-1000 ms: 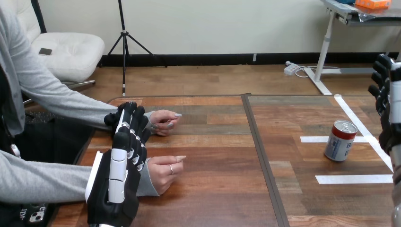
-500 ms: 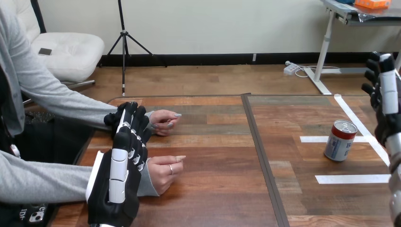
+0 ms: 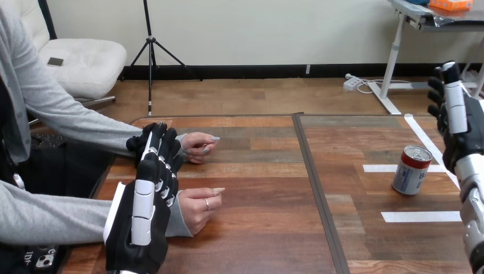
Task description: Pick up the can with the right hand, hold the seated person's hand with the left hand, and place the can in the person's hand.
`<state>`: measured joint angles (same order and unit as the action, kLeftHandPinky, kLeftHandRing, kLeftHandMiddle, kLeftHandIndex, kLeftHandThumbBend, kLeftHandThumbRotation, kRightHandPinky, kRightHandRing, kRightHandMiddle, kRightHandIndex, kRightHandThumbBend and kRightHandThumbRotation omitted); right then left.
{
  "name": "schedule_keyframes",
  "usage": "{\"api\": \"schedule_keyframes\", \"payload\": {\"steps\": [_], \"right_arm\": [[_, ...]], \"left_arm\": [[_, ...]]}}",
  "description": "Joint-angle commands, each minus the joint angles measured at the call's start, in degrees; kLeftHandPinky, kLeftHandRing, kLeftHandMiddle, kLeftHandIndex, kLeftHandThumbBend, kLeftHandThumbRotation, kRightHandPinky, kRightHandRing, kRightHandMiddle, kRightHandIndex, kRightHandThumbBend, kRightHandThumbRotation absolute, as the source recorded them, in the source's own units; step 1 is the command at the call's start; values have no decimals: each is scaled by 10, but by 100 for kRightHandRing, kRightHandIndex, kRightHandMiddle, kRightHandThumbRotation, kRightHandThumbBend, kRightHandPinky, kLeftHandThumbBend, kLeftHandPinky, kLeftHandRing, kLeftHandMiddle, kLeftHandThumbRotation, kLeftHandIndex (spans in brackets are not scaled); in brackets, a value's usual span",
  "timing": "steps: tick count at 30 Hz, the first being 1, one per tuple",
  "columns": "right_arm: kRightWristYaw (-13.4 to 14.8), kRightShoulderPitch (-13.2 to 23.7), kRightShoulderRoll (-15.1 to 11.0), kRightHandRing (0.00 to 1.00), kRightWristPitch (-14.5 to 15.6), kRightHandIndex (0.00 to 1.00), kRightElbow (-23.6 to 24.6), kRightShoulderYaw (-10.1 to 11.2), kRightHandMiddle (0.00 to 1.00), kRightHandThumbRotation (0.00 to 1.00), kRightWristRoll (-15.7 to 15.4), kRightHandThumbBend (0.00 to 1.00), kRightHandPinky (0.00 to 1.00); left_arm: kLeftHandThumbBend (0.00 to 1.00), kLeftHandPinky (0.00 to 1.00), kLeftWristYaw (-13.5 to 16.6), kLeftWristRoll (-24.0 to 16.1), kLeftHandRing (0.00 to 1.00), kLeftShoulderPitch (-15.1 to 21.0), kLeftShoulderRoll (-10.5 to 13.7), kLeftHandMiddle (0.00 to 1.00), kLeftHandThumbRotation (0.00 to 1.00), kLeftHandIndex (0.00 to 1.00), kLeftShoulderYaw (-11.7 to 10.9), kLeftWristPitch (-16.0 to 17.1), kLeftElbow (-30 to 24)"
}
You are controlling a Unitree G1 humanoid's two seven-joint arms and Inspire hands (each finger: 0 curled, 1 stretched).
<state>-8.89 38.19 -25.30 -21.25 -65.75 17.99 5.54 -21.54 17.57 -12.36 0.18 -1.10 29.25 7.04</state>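
Fingers (image 3: 454,97) of the right hand (image 3: 461,134) stand straight and upright, held with gaps between their tips and open, holding nothing; we record this hand raised at the right edge of the scene, beyond and to the right of the can (image 3: 412,169), and clear of it. We find the can upright on the right part of the table (image 3: 257,228). It is a smooth metal cylinder with a silver lid, a red band at the top and a pale printed body. It sits between two strips of white tape (image 3: 420,216) stuck flat to the surface. We note that the table is of wood-grain planks in mixed browns, with a dark straight seam (image 3: 313,171) running near to far just right of centre. The left hand (image 3: 140,220), glossy black with a hard white shell on its back, lies at the near left over the grey sleeve of the person's near hand (image 3: 200,208). Its fingers (image 3: 153,149) reach away from us, only slightly bent and a little spread. Their tips are at the cuff of the person's far hand (image 3: 197,146). We cannot tell whether they touch that cuff, and we see nothing clasped. Both of the person's hands rest loosely curled on the wood.
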Motion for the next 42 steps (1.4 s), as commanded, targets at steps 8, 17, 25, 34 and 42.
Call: {"api": "schedule_keyframes", "payload": {"steps": [8,17,25,34,42], "right_arm": [[31,71,-26,95,24,93,-20,-22,94,95,-29,100,93],[44,83,-28,96,49,94,-31,-30,95,94,-40,100,90],[49,88,-31,99,66,96,-38,-36,97,95,-49,100,94],[54,91,-31,100,76,99,-44,-36,99,94,-47,100,99],[60,91,-30,100,81,100,-46,-34,100,94,-44,100,100]], "left_arm": [[71,100,-9,11,100,26,8,100,96,100,-5,5,-28],[71,100,-9,9,100,27,9,100,96,100,-7,12,-27],[70,100,-1,3,100,22,8,100,95,100,-7,11,-35],[71,100,1,4,100,17,10,100,94,100,-6,6,-44],[71,100,-6,12,100,16,15,100,94,100,-9,2,-44]]}}
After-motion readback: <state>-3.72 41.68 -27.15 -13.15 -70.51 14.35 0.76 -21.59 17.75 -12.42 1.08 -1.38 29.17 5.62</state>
